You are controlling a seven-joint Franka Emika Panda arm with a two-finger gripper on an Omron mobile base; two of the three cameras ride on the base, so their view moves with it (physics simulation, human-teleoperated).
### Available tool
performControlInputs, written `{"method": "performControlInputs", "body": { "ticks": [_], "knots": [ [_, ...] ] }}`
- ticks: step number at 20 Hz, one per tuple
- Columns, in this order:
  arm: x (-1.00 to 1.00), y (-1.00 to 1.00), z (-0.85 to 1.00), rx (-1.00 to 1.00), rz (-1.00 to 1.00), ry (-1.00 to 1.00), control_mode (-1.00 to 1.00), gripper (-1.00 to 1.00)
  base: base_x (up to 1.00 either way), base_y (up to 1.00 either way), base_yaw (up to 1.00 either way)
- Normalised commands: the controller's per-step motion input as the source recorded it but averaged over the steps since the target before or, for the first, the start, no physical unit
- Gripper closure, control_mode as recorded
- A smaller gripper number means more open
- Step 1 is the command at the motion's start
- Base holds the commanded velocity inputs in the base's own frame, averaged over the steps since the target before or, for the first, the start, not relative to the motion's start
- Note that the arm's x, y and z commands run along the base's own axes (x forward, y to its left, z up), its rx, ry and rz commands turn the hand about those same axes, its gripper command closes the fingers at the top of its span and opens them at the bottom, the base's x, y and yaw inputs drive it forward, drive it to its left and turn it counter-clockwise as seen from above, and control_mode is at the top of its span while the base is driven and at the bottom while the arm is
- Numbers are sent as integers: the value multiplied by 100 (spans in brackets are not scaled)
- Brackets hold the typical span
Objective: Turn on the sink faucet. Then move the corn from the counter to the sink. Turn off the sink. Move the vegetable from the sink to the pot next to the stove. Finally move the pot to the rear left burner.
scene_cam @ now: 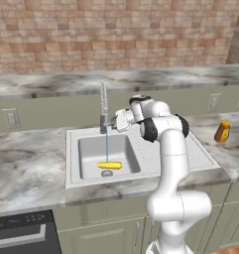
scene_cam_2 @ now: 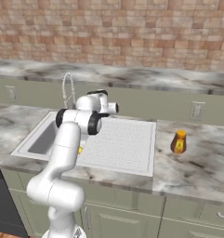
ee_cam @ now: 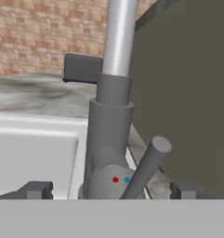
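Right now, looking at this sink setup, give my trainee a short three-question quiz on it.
1. True or false: water is running from the faucet.
2. Where is the corn? A) on the counter B) in the sink basin C) in the hand
3. What is the open hand lined up with?

Key: 1 true. 2 B, by the drain. 3 The faucet handle, between the fingertips.

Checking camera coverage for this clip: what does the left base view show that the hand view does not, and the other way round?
Left base view alone: the corn lying in the sink basin under running water, and an orange bottle on the counter. Hand view alone: the faucet's lever handle close up, with red and blue dots at its base, between the open gripper tips. Both: the faucet and brick wall.
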Motion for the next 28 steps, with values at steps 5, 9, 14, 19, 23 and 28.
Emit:
{"method": "performControlInputs", "body": {
  "ticks": [5, 9, 14, 19, 23, 28],
  "knots": [
    [0, 55, 0, 1, 18, 0, -100, -100, 0, 0, 0],
    [0, 63, 12, 0, 14, 0, -100, -100, 0, 0, 0],
    [0, 73, 23, 0, 8, 0, -100, -100, 0, 0, 0],
    [0, 79, 26, 0, 4, 0, -100, -100, 0, 0, 0],
    [0, 82, 30, 0, 2, 0, -100, -100, 0, 0, 0],
    [0, 87, 40, 0, 0, 0, -100, -100, 0, 0, 0]
  ]
}}
